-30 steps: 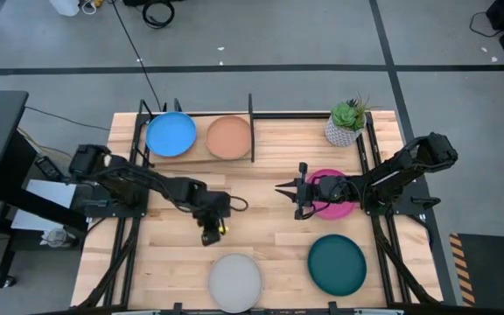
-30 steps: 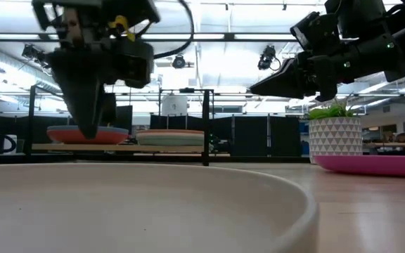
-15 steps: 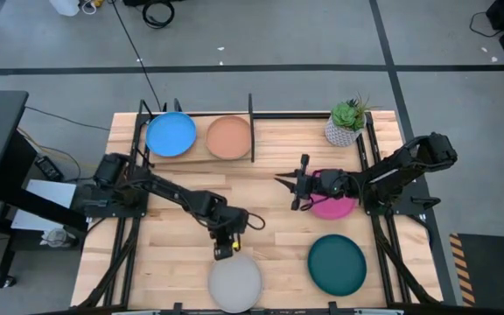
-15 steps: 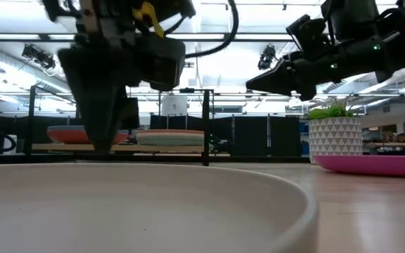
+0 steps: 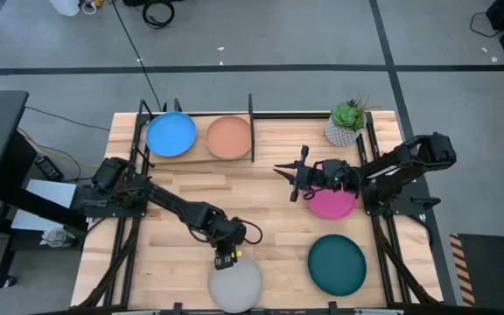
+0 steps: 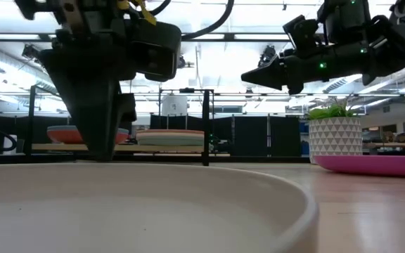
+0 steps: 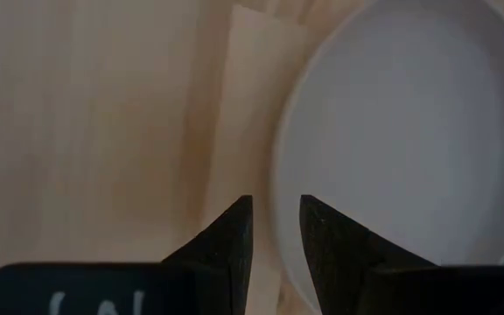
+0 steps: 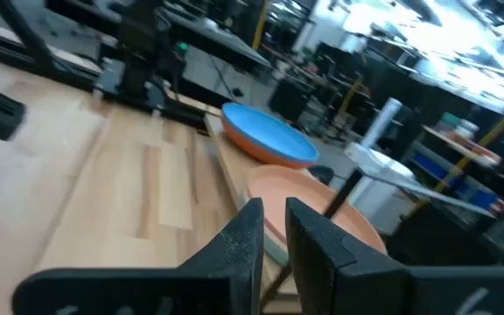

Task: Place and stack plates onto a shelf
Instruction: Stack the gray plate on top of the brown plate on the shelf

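My left gripper (image 5: 227,261) points down over the far rim of the grey-white plate (image 5: 234,286), which lies flat near the table's near edge. In the left wrist view its open fingers (image 7: 274,203) stand on either side of that rim (image 7: 280,175); no touch shows. My right gripper (image 5: 278,168) hovers, slightly open and empty, left of the magenta plate (image 5: 332,201) and points toward the shelf (image 5: 201,157). On the shelf's plank a bright blue plate (image 5: 171,134) sits on an orange one (image 8: 265,150), with a terracotta plate (image 5: 229,137) beside them. The dark teal plate (image 5: 337,264) lies flat on the table.
A potted plant (image 5: 346,124) stands at the far right of the table, behind the magenta plate. The shelf's black upright divider (image 5: 251,127) rises right of the terracotta plate. Bare wood (image 5: 261,219) lies between the two arms at the table's middle.
My left gripper has travelled toward the table's near edge and rightward, then come down over the grey-white plate's far rim. My right gripper has risen and drifted toward the far edge, away from the magenta plate. No plate has moved.
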Controlling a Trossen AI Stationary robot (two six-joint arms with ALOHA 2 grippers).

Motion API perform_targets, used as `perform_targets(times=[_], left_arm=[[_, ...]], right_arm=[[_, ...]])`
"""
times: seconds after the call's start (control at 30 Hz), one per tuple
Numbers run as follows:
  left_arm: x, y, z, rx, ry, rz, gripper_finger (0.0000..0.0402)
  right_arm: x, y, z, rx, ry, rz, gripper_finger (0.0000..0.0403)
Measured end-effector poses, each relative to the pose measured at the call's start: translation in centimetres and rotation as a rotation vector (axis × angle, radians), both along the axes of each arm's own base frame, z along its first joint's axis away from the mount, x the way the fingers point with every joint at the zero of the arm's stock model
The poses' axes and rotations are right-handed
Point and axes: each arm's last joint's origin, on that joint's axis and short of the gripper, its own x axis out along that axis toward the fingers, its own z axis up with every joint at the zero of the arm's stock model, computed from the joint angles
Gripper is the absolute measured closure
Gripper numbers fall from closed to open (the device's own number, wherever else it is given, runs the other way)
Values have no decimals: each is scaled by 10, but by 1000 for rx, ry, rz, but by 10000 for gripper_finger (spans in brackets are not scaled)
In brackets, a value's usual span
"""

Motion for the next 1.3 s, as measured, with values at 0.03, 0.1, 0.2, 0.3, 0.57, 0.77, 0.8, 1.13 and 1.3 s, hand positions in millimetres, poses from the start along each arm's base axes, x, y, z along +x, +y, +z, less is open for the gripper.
perform_targets(times=[0.03, 0.1, 0.2, 0.3, 0.57, 0.77, 0.8, 1.13, 1.3], left_arm=[[0, -1, 0, -1, 2, 19, 299], [0, -3, 0, -11, 7, 48, 299], [0, -3, 0, -14, 13, 80, 299], [-1, -4, 0, -5, 8, 78, 299], [2, -10, -21, 1, 74, 50, 299], [1, -7, -23, 9, 100, 48, 319], [0, -6, -23, 14, 107, 40, 328], [-8, 15, -5, 39, 170, -32, 387], [-17, 46, 29, 194, 196, -76, 387]], right_arm=[[0, -1, 0, 0, -5, 17, 345], [0, -4, 1, -7, -6, 45, 345], [0, -8, 1, -19, -3, 64, 345], [0, -12, 1, -19, -1, 68, 345], [-1, -20, 0, -14, 6, 85, 345], [-1, -21, 0, -8, 5, 94, 345], [-1, -21, 0, -8, 5, 94, 345], [-1, -21, -3, 46, 24, 92, 345], [-1, -21, -5, 74, 41, 91, 345]])
